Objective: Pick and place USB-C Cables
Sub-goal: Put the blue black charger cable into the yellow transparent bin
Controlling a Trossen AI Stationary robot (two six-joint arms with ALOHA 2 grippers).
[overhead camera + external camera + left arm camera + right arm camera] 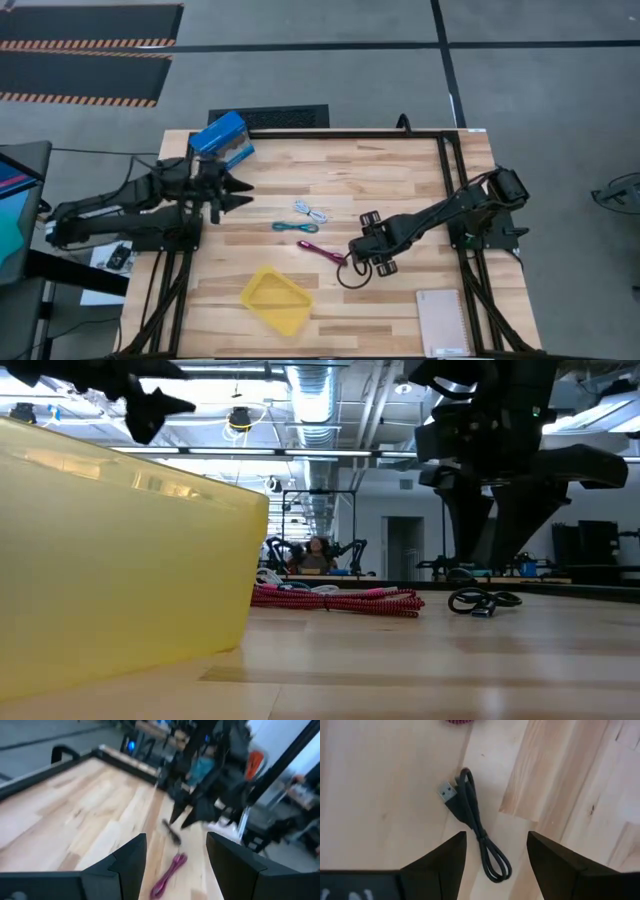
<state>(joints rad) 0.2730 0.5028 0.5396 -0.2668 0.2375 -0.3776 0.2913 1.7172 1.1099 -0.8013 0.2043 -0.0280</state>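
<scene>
Four cable bundles lie flat on the wooden table: white-blue (311, 210), teal-green (294, 228), magenta-red (320, 250) (340, 598) and black (350, 272) (476, 822) (483, 601). My right gripper (372, 256) (496, 840) hovers open over the black cable, fingers pointing down, apart from it. My left gripper (238, 194) (176, 840) is open and raised near the table's far left, facing the cables; the magenta-red cable (168, 874) shows beyond its fingers. The yellow tray (276, 299) (110, 550) sits near the table's near edge.
A blue box (222, 139) sits at the table's far left corner, just behind the left gripper. A pale notebook (443, 322) lies at the near right corner. A black frame (450, 170) runs along the far and right sides. Bare wood lies between cables and tray.
</scene>
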